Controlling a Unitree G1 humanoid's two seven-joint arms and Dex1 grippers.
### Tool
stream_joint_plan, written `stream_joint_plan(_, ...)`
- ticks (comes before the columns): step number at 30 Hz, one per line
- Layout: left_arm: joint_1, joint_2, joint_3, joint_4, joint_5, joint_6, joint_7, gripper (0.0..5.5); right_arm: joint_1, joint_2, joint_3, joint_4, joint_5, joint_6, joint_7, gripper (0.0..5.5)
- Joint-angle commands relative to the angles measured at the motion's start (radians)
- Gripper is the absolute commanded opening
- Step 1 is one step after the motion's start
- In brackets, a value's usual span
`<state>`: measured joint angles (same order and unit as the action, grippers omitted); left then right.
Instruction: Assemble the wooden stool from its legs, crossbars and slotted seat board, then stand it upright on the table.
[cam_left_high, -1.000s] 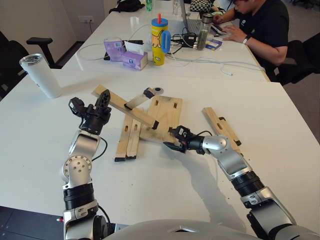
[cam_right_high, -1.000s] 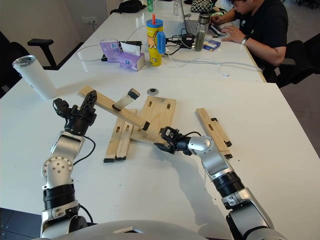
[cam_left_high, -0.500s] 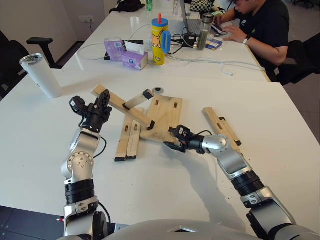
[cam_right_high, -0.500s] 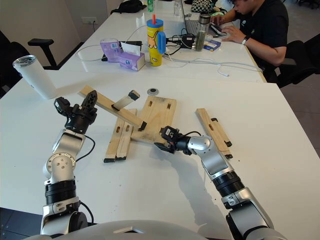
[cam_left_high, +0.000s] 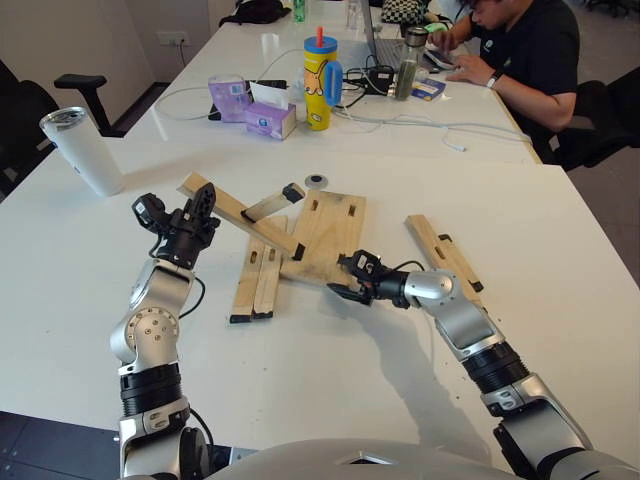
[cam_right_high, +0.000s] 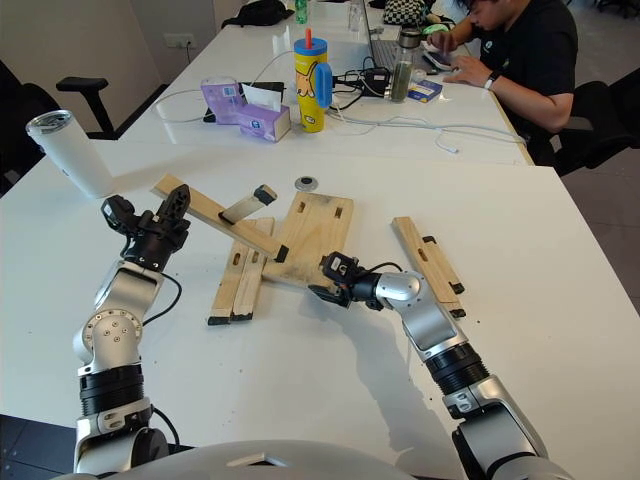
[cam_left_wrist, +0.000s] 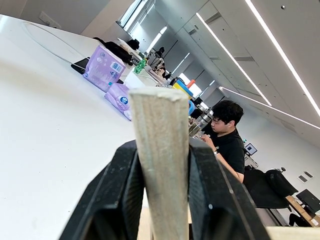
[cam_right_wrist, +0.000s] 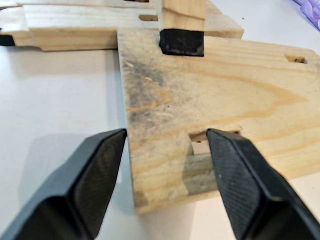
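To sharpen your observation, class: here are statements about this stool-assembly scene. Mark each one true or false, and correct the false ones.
1. The left gripper is shut on a wooden leg. True.
2. The right gripper clamps a crossbar. False: its fingers are open, astride a corner of the seat board.
3. The stool stands assembled. False: its parts lie unjoined on the table.
4. A white tumbler stands to the robot's left of the parts. True.

bright, even light from ceiling strip lights (cam_left_wrist: 225, 37); soft shadows on the white table (cam_left_high: 300, 380).
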<state>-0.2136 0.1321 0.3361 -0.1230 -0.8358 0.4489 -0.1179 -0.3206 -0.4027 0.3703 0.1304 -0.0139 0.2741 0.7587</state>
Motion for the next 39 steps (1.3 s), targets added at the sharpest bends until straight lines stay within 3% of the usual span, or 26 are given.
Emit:
stream_joint_plan(1, 0.028, 0.017, -0.020, 0.000, 0.058, 0.028, 0.030, 1.03, 0.056, -0.024, 0.022, 0.051, -0.034, 0.067, 0.002, 2.97)
stream_joint_plan(12, 0.071, 0.047, -0.273, -0.178, 0.304, 0.066, 0.093, 1.03, 0.060, -0.025, 0.021, 0.049, -0.040, 0.059, -0.007, 2.97)
stream_joint_plan(20, 0.025, 0.074, -0.372, -0.209, 0.369, 0.142, 0.072, 1.03, 0.060, -0.017, 0.022, 0.055, -0.044, 0.054, -0.012, 2.97)
stream_joint_plan(21, 0.018, 0.080, -0.385, -0.212, 0.382, 0.148, 0.070, 1.39, 0.059, -0.015, 0.022, 0.056, -0.044, 0.055, -0.013, 2.97)
stream_joint_plan(23, 0.010, 0.082, -0.400, -0.224, 0.403, 0.153, 0.068, 1.60, 0.056, -0.010, 0.022, 0.059, -0.043, 0.055, -0.016, 2.97)
stream_joint_plan(28, -0.029, 0.056, -0.351, -0.265, 0.412, 0.156, 0.088, 2.45, 0.053, -0.005, 0.019, 0.065, -0.042, 0.054, -0.022, 2.97)
stream_joint_plan(39, -0.171, 0.014, -0.214, -0.412, 0.323, 0.159, 0.113, 2.47, 0.059, -0.004, 0.017, 0.065, -0.041, 0.050, -0.024, 2.97)
